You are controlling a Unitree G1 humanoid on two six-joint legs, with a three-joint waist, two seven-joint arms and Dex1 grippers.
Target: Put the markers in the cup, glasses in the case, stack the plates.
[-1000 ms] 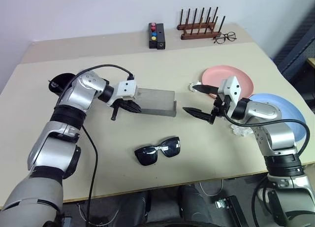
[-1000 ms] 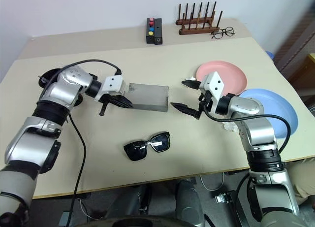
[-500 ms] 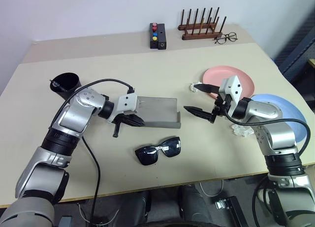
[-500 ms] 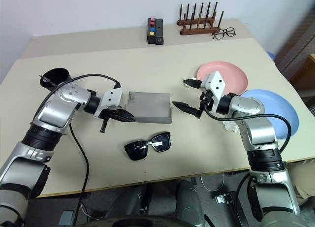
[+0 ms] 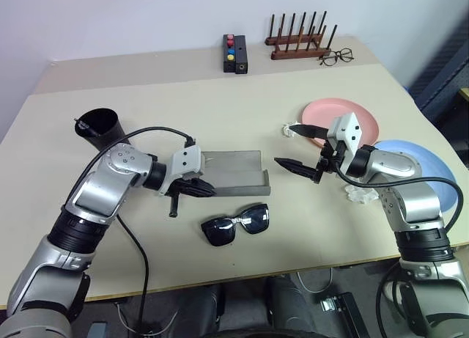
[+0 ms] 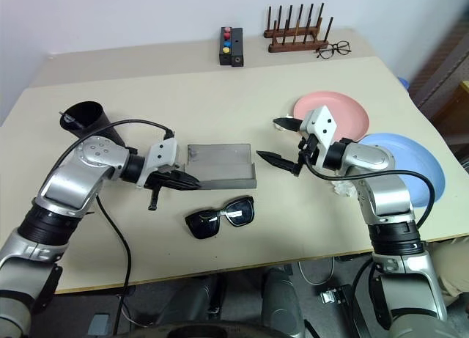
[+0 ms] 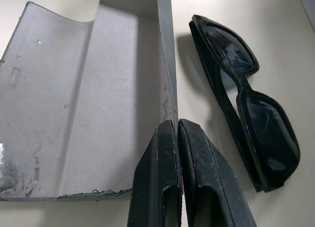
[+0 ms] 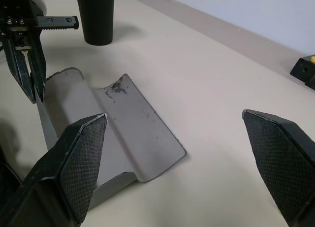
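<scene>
The grey case [image 5: 236, 178] lies open at mid-table, its pale inside facing up. My left gripper [image 5: 207, 192] is shut on the thin front wall at the case's left end; the fingers [image 7: 165, 153] are pressed together there. The black glasses [image 5: 236, 224] lie folded on the table just in front of the case. My right gripper [image 5: 286, 147] hovers open, right of the case, holding nothing. The black cup [image 5: 99, 125] stands at the left, with a small dark end poking over its rim. I cannot tell if it is one of the markers. The pink plate [image 5: 352, 112] and the blue plate [image 5: 421, 166] lie side by side at the right.
A crumpled white tissue [image 5: 359, 194] lies by the blue plate. At the back stand a wooden peg rack [image 5: 297, 43], wire-framed spectacles [image 5: 335, 56] and a black box with coloured buttons [image 5: 234, 53]. The table's front edge runs just beyond the glasses.
My left gripper has drawn back toward the table's front edge, bringing the case with it. The case, shut a second ago, now lies open. The right arm has kept still.
</scene>
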